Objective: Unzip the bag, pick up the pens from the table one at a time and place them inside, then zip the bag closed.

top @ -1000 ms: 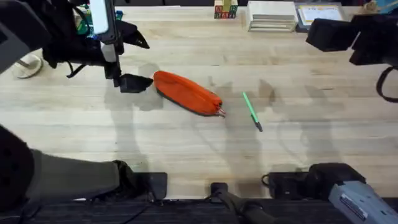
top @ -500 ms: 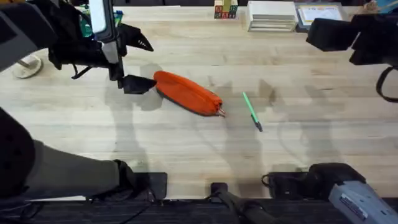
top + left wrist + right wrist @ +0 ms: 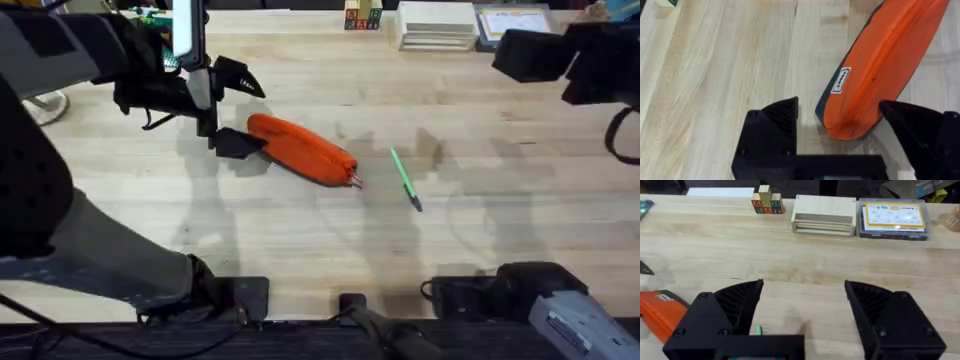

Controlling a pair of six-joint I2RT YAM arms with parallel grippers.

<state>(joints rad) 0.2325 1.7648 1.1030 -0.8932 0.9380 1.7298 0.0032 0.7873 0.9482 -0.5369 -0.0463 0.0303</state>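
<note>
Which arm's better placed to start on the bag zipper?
Probably the left. Its gripper is open, jaws straddling the near end of the bag. The right gripper hangs open, away from the bag. The zipper pull appears to lie at the bag's far end, by the pen.

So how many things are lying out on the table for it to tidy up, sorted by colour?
Orange: 1, the bag
Green: 1, the pen
Total: 2, both resting on the table
</note>
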